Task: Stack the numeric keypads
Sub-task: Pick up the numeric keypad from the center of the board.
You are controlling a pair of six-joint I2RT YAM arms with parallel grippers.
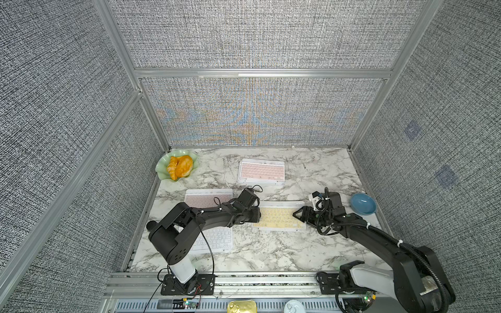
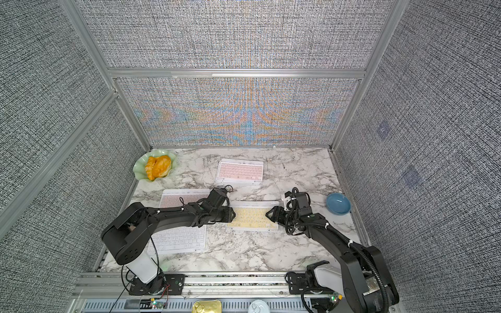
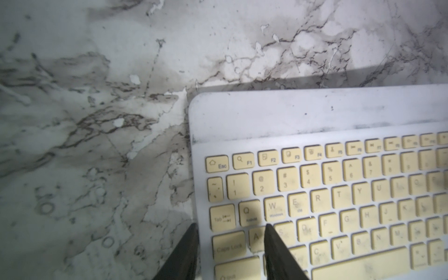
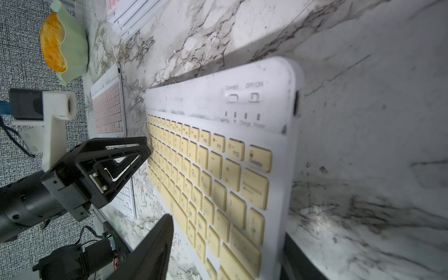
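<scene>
Numeric keypads are partly stacked. On the marble table point(image 1: 271, 252) a pile point(image 1: 261, 172) of several, pink keys on top, sits near the back wall. 3 lie single and remain to go on: a white keypad point(image 1: 217, 239) and a pink keypad point(image 1: 202, 197), both partly under the left arm, and a yellow keypad point(image 1: 279, 216) mid-table.

Bare marble runs from the yellow keypad to the pile. The green plate point(image 1: 162, 168) in the far corner and the blue bowl point(image 1: 363, 203) by the side wall stand clear of that path.

The left gripper point(image 1: 259, 214) is open over the yellow keypad's left edge, 1 of its fingers point(image 3: 274, 242) on the keys. The right gripper point(image 1: 294, 214) straddles the opposite end, jaws apart. Whether it grips, I cannot tell.
</scene>
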